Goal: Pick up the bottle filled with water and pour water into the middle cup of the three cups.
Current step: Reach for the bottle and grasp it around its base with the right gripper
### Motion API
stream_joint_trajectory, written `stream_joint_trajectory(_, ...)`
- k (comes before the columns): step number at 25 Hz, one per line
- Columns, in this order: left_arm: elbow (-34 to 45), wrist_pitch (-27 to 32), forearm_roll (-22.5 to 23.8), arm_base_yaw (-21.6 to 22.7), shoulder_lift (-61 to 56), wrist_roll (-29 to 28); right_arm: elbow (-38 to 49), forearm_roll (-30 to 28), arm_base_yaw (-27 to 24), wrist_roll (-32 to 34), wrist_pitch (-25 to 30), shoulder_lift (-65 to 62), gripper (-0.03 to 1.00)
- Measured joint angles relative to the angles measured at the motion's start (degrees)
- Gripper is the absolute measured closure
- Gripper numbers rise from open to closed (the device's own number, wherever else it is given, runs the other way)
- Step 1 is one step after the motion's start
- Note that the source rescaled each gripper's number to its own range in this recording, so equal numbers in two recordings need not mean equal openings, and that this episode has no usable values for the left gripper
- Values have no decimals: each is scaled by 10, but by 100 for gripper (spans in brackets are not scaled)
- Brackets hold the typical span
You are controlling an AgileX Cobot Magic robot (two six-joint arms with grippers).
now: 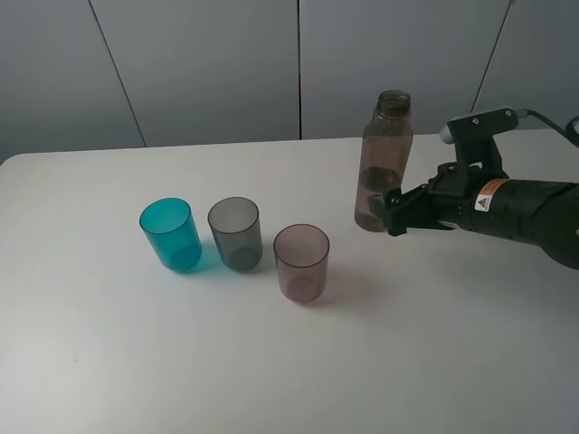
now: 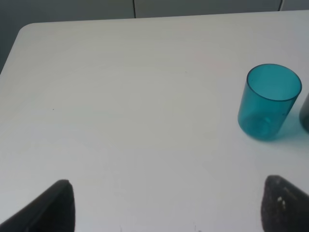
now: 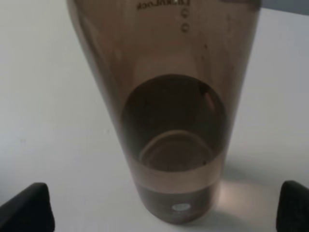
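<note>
Closest to my high camera is the mauve cup [image 1: 301, 262], just right of the grey cup [image 1: 235, 233] and a little forward of it. On the grey cup's other side stands the teal cup [image 1: 171, 234], near it but not touching. All three stand upright on the white table [image 1: 434, 344], mouths up, and I see nothing in any of them.

Well to the right of the grey cup, and farther back, stands the bottle [image 1: 383, 163]. Its long axis is vertical, its base flat on the table and its open neck pointing straight up. Water fills roughly its lower third; the waterline shows as a ring through the wall on my right wrist feed.

My right gripper [image 1: 387, 208] sits level with the bottle's lower part. Its jaws are spread wide with the bottle between them, and bare table shows between each fingertip and the bottle wall, so nothing is gripped.

My left gripper [image 2: 166, 208] is also spread wide and holds nothing. It hangs over bare table on the teal cup's far side from the grey cup.
</note>
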Motion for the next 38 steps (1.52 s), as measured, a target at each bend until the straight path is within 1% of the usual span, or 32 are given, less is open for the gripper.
stream_joint_trajectory(3, 0, 0, 0, 0, 0, 0, 0, 0, 0, 2, -50, 25, -3)
stream_joint_trajectory(5, 0, 0, 0, 0, 0, 0, -1, 0, 0, 3, -71, 39, -3)
stream_joint_trajectory(11, 0, 0, 0, 0, 0, 0, -1, 4, 0, 3, -86, 62, -3)
stream_joint_trajectory(15, 0, 0, 0, 0, 0, -1, -1, 4, 0, 1, -105, 73, -3)
stream_joint_trajectory(30, 0, 0, 0, 0, 0, -1, -46, 5, 0, -13, -105, 77, -3)
stream_joint_trajectory(38, 0, 0, 0, 0, 0, -1, -62, 5, 0, -14, -116, 128, -3)
